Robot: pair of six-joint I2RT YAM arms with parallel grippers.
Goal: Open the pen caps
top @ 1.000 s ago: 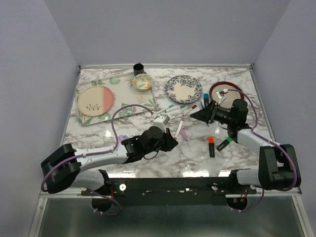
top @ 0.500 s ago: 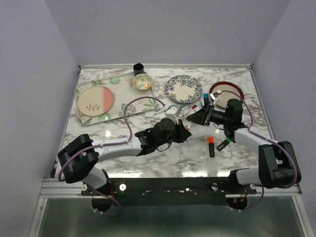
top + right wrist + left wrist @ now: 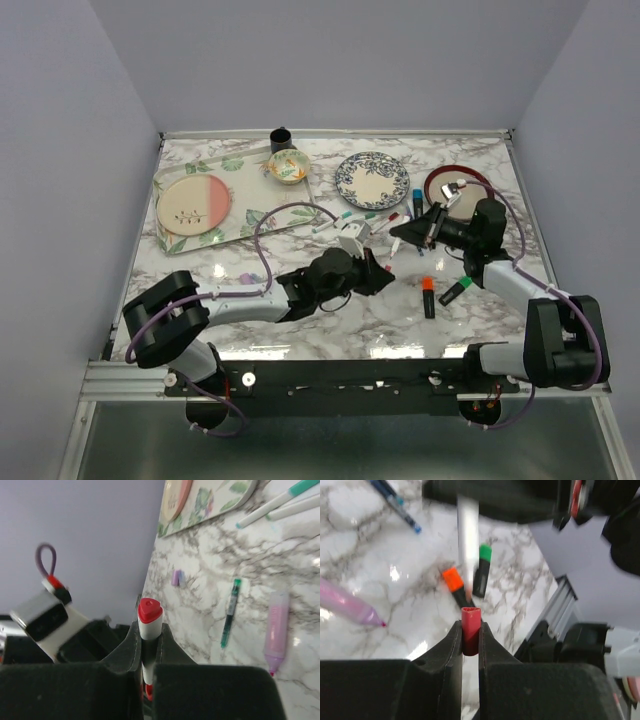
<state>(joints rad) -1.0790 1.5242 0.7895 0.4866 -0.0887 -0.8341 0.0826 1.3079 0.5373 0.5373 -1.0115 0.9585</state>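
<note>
Red cap: the red cap (image 3: pixel 471 616) sits pinched at the tips of the left pincer (image 3: pixel 471 630), its triangular end facing away from the fingers.
Pen: the white pen (image 3: pixel 150 617) has a red triangular rear end and stands clear of the right pincer's tips.
Long axis: the pen runs in a line from one pincer to the other, held above the table (image 3: pixel 330 310).
Left pincer: closed, gripping the red cap.
Right pincer: the right pincer (image 3: pixel 149 640) is closed, gripping the pen's barrel.
Left wrist view only: the white barrel shows as a blur straight beyond the cap. Whether the cap is seated on it cannot be told.
Right wrist view only: the pen's rear end, and a speck of red low between the fingers.
Beyond the left pincer's tips: an orange highlighter (image 3: pixel 453 580) and a green highlighter (image 3: pixel 483 567) lie side by side on the table.
Left of the left pincer's tips: a lilac highlighter (image 3: pixel 345 605) lies there, with a blue pen (image 3: pixel 395 502) farther off.
Right of the right pincer's tips: a green pen (image 3: pixel 230 611).
Beyond the right pincer's tips: a lilac cap (image 3: pixel 176 576) and a leaf-patterned tray (image 3: pixel 210 500).
</note>
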